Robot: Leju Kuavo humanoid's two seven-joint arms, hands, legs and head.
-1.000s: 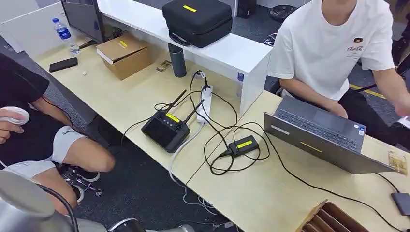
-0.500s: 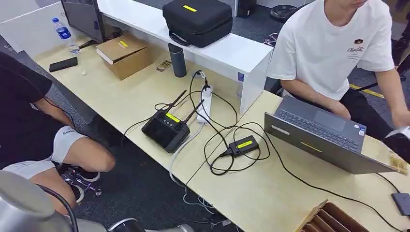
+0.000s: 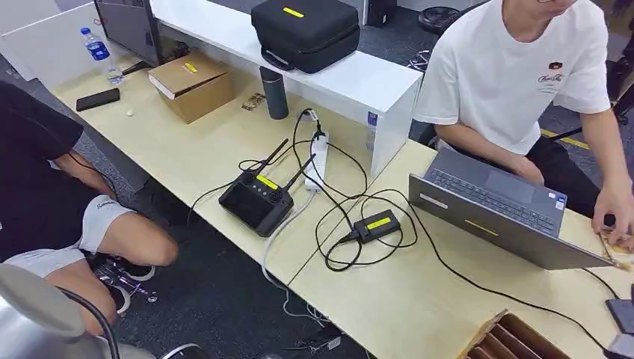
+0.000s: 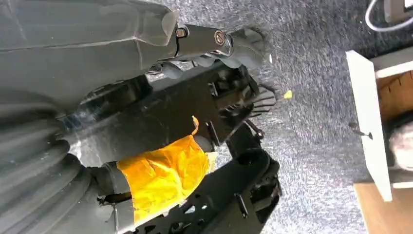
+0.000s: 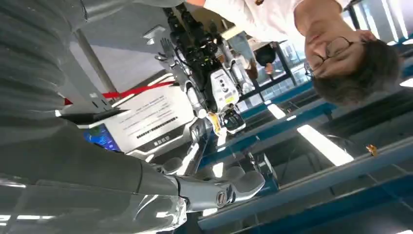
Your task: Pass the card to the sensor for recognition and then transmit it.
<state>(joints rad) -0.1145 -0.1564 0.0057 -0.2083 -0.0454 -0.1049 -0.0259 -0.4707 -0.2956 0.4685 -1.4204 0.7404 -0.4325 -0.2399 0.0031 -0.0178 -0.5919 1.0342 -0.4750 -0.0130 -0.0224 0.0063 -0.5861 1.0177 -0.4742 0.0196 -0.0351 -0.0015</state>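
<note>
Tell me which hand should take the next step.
Right, probably. The right hand is raised near the person in white; the left hand hangs low over the carpet.

At the right edge of the head view, a person's hand [image 3: 614, 212] covers part of a small tan card [image 3: 619, 245], whose print is too small to read. The frame's bottom edge cuts off a brown slotted box [image 3: 516, 338] in the lower right corner of the desk [image 3: 419, 307].

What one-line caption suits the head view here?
Desk with a cabled black controller, small sensor box and open laptop; a person's hand rests at the table's far right.
</note>
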